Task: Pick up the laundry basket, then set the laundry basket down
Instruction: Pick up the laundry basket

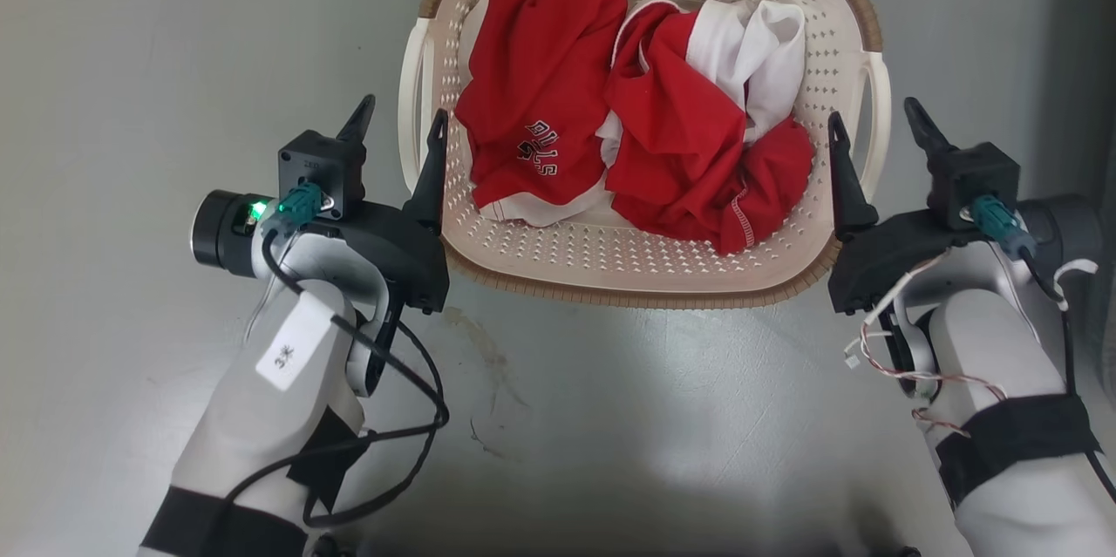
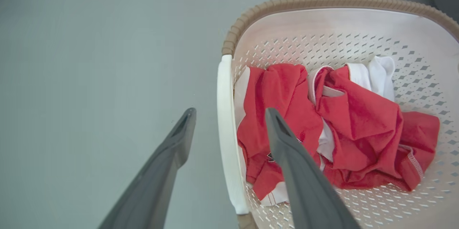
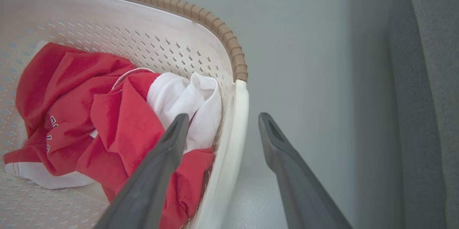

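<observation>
The laundry basket [image 1: 610, 254], perforated cream plastic with a ribbed brown rim [image 1: 628, 295], sits on the floor [image 1: 131, 60] at your 12 o'clock. Your left tool [image 1: 402, 110] at its 9 o'clock and right tool [image 1: 874, 111] at its 3 o'clock are spread, each astride a smooth white handle [image 1: 403, 134].

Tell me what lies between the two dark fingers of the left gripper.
The white side handle of the cream-white perforated plastic laundry basket, as the left wrist view shows.

white forearms [image 1: 279, 417] banded in black; left hand [image 1: 404, 108] and right hand [image 1: 874, 110] black, with pointed dark fingers [image 1: 432, 165], teal plugs [image 1: 301, 201] (green light [image 1: 257, 210] on the left) and loose cables [image 1: 410, 444].
</observation>
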Available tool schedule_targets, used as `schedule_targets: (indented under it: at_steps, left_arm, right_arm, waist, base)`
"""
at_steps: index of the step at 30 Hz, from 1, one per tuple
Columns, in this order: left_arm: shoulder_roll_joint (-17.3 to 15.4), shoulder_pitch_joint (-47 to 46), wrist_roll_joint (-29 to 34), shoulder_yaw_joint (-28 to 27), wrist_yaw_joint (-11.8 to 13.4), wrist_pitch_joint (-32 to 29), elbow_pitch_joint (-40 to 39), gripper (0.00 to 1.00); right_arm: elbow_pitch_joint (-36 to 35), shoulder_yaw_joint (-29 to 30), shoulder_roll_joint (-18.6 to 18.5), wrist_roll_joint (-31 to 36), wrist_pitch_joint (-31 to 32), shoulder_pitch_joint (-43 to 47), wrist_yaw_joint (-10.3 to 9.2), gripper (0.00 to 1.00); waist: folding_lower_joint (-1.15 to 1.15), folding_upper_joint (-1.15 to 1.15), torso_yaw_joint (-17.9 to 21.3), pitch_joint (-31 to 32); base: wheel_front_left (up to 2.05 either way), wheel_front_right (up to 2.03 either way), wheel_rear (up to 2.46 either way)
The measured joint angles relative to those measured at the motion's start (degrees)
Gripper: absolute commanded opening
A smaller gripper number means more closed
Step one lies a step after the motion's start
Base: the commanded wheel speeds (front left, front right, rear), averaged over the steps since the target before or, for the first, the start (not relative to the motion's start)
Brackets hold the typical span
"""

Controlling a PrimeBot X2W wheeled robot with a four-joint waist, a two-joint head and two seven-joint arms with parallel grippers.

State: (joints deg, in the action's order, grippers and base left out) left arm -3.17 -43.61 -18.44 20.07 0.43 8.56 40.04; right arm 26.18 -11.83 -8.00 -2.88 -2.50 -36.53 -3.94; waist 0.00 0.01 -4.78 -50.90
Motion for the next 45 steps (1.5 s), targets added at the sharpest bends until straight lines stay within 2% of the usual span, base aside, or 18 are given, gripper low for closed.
schedule_targets:
  at_steps: [16,44,45]
  left_arm:
    - [0.0,-4.6,-0.1,0.4,-3.0,-0.2,10.5,1.0]
    - [1.3,-11.5,-2.6,0.6,-4.5,1.7,21.4,1.0]
    - [1.4,-11.5,-2.7,0.8,-4.6,1.9,21.6,0.0]
  right_arm:
    - [11.5,-1.6,1.6,0.3,-0.2,-6.0,0.51,1.0]
    - [24.1,-1.8,2.6,0.2,-3.7,-12.9,0.44,1.0]
    - [24.5,-1.8,2.7,0.1,-4.0,-13.1,0.44,0.04]
  waist:
    - [0.0,0.0,0.5,0.0]
    - [0.0,0.0,1.1,-2.9]
    - [0.0,0.0,1.0,-3.0]
  base:
    - [0.0,0.0,0.0]
    - [0.0,0.0,0.0]
    - [0.0,0.0,0.0]
